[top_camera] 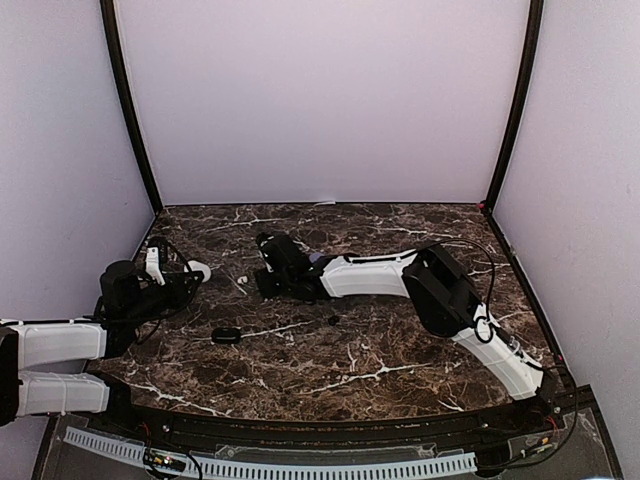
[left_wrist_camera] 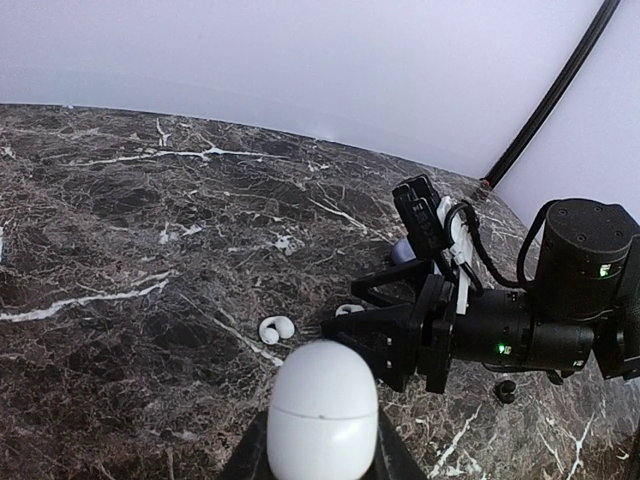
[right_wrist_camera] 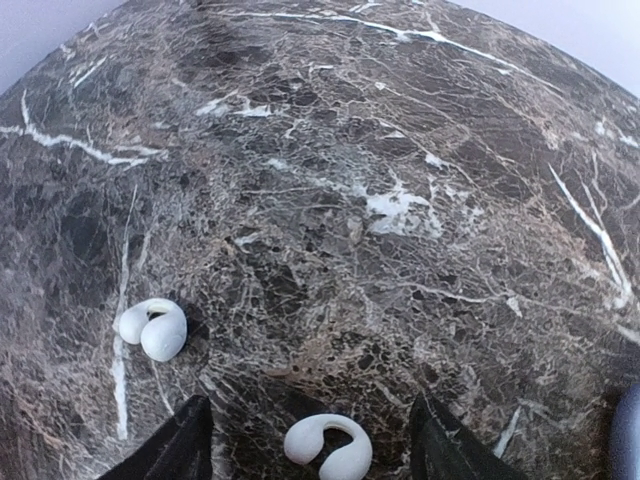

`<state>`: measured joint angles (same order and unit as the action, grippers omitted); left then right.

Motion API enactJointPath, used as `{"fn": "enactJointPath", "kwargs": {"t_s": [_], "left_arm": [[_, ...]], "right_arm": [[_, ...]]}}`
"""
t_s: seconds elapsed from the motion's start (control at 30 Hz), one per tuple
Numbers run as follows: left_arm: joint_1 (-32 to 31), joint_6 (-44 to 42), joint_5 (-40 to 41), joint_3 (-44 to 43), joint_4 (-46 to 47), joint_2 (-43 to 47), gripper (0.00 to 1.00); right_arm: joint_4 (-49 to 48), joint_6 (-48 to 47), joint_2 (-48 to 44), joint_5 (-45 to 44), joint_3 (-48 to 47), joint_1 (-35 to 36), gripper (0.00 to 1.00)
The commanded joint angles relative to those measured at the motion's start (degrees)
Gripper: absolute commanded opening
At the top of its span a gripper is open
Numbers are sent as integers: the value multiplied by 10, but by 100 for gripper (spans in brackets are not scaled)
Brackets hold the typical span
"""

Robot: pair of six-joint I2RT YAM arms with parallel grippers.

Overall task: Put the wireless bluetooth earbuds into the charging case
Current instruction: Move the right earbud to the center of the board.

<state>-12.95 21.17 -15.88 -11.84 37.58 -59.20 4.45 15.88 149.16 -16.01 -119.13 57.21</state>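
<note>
Earbud [right_wrist_camera: 328, 445] lies on the tabletop [right_wrist_camera: 400, 200] between the spread jaws of the right gripper [right_wrist_camera: 312, 418], long axis jaw to jaw; left gripper [left_wrist_camera: 322, 458] clamps the charging case [left_wrist_camera: 322, 400].

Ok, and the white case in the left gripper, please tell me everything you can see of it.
The white case is smooth, egg-shaped and looks like glossy plastic. A thin seam runs across it, and the lid is closed. It sits between the dark fingers of the left gripper, which press its lower sides; its rounded end sticks out beyond them. It is held up above the marble table.
</note>
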Motion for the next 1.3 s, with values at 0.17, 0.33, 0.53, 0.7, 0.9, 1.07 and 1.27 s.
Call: {"fn": "enactJointPath", "kwargs": {"t_s": [0.17, 0.33, 0.53, 0.7, 0.9, 1.07, 1.27], "left_arm": [[4, -9, -10, -1, 10, 7, 22], [3, -10, -10, 0, 7, 8, 22], [4, -12, -11, 1, 6, 11, 22], [3, -12, -13, 0, 6, 8, 22], [3, -11, -20, -2, 8, 5, 22], [3, -11, -24, -4, 9, 6, 22], [3, -11, -24, -4, 8, 7, 22]], "right_arm": [[-11, 12, -16, -21, 50, -3, 31], [-8, 7, -36, -19, 71, -3, 22], [-22, 9, -110, -16, 180, 1, 18], [-60, 29, -232, -30, 360, 9, 19], [-53, 75, -360, -69, 560, 10, 20], [-66, 78, -432, -65, 638, 10, 45], [-74, 29, -422, -27, 579, 14, 62]]}}
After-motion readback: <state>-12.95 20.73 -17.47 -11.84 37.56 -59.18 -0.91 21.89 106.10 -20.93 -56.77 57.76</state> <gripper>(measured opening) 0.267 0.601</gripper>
